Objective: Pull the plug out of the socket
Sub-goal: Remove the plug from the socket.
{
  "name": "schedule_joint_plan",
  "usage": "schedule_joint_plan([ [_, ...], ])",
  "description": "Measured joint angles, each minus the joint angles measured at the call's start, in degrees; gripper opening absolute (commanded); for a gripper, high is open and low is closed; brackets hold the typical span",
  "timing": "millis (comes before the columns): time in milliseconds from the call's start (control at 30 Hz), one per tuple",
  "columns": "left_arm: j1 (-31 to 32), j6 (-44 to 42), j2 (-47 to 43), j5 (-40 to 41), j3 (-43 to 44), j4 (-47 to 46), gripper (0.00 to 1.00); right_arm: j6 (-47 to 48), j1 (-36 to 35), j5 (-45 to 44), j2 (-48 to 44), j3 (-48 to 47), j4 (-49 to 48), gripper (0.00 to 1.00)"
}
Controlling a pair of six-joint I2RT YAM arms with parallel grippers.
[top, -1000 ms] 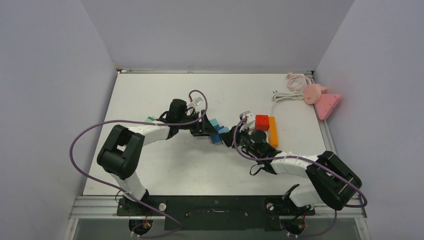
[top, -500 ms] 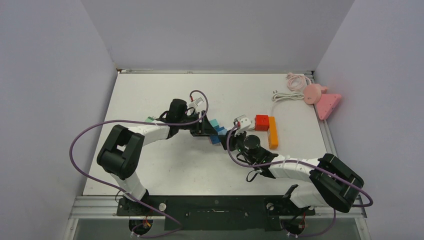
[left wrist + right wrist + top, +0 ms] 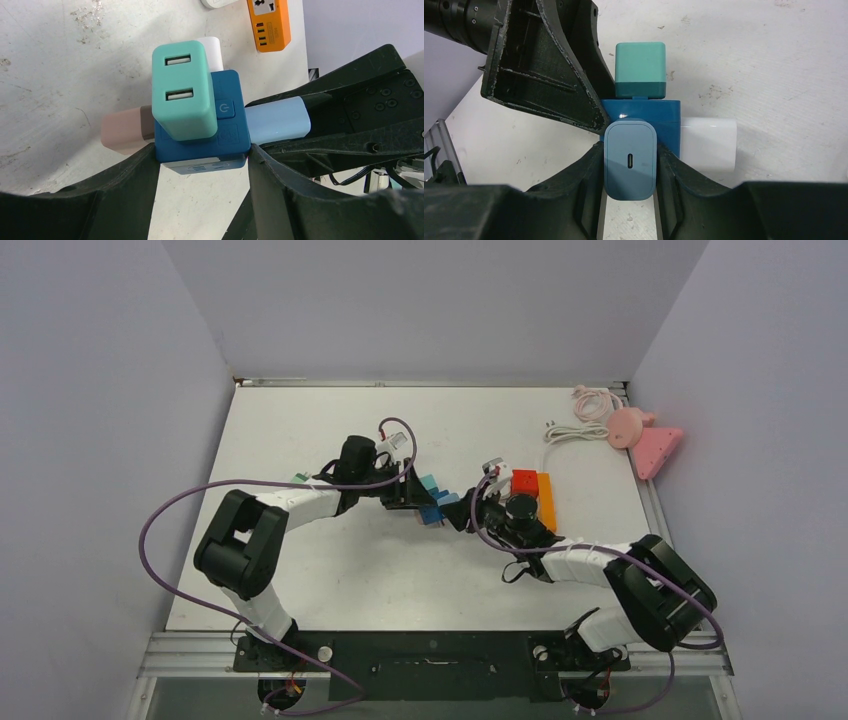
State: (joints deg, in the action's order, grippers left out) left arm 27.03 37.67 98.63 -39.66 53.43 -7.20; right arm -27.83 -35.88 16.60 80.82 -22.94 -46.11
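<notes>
**Operator:** Where is the socket, and what has hold of it?

**Describer:** The blue socket cube (image 3: 227, 125) is near the middle of the table (image 3: 330, 570), between your two arms. Your left gripper (image 3: 202, 159) has its jaws about half spread and pressed against two opposite sides of the cube.

**Operator:** And the plug?

**Describer:** The light blue plug (image 3: 629, 170) sticks out of the cube's right side. Your right gripper (image 3: 630, 150) is clamped tight on it, one finger on each flank. The plug looks fully seated (no gap shows where it meets the cube), so I judge you are at the pull itself. The next move calls for bracing the cube with the left gripper. Then draw the right gripper straight out along the plug's axis, without twisting. A teal charger (image 3: 182, 90), a white plug (image 3: 708, 142) and a pinkish plug (image 3: 122, 132) sit in other faces of the cube; leave them be.
</notes>
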Motion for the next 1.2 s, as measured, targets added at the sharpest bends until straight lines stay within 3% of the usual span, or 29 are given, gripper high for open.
schedule_joint_plan([
  [233, 0.0, -0.5, -0.2, 0.3, 0.0, 0.4, 0.1, 0.1, -0.1, 0.2, 0.3, 0.0, -0.4, 0.05],
  [500, 0.1, -3.0, -1.0, 0.0, 0.1, 2.5, 0.1, 6.7, -8.3, -13.7, -2.8, -0.3, 4.6, 0.05],
  [767, 0.1, -3.9, -1.1, 0.2, 0.4, 3.2, 0.1, 7.7, -9.6, -16.4, -3.0, -0.5, 5.3, 0.05],
  [900, 0.2, -4.0, -1.1, 0.4, 0.4, 3.3, 0.09, 7.2, -8.6, -15.1, -3.0, -0.5, 5.3, 0.05],
  [1200, 1.7, -4.0, -1.1, 3.2, 1.6, 4.7, 0.09, -0.4, 1.4, 1.8, -1.6, 1.8, 0.4, 0.05],
])
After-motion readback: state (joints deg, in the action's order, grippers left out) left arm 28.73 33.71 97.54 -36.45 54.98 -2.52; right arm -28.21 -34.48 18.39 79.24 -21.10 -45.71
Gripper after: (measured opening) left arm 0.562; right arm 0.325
